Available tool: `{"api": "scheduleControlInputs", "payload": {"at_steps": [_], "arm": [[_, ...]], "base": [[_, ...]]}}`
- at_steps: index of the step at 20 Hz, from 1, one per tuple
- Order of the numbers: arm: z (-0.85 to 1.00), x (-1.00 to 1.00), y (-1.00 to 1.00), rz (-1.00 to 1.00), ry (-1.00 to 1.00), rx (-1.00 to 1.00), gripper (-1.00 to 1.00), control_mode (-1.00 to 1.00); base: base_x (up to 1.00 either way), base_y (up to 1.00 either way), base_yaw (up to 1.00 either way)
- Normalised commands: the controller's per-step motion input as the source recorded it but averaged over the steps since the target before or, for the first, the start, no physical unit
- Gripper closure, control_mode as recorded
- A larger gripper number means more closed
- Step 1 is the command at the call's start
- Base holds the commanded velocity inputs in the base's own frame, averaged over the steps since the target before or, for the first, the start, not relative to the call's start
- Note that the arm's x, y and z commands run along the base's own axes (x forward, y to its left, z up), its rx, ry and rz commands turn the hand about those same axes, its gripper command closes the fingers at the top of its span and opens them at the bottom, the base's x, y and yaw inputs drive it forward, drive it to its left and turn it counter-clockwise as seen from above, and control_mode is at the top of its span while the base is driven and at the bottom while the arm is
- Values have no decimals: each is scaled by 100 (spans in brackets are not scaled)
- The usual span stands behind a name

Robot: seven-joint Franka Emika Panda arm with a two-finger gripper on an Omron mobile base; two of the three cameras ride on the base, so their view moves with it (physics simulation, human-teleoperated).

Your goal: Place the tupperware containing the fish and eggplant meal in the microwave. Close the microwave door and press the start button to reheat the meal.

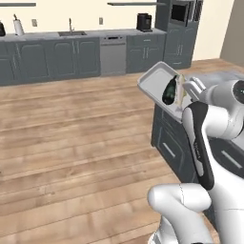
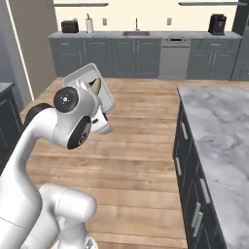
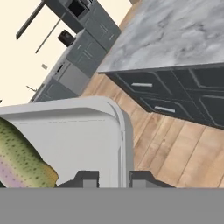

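Item: tupperware (image 1: 155, 82), pale grey tray, carried in mid-air over the wood floor, tipped steeply on edge. Holder: gripper (image 3: 113, 178), jaws closed on the tray's rim, one finger tip either side of the raised edge at 6 o'clock in the hand view. Contents: fish and eggplant meal (image 1: 172, 90), loose, resting toward the lower, gripper-side part of the tray. Destination: microwave (image 1: 181, 13), at 1 o'clock in the left base view, well apart across the room. Adjacent: marble-topped island (image 2: 219, 126), near the arm. Risks, as judged: the tilt may let the food slide out during transit; a one-edge rim pinch may allow the tray to pivot or slip; a wide swing may clip the island corner.
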Motion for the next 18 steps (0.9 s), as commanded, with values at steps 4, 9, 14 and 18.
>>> {"api": "scheduleControlInputs", "payload": {"at_steps": [4,9,14,18], "arm": [[0,0,0,0,0,0,100,100],[0,0,0,0,0,0,100,100],[0,0,0,0,0,0,100,100],[0,0,0,0,0,0,100,100]], "base": [[100,9,-24],[100,23,-28],[100,37,-32],[100,49,-30]]}}
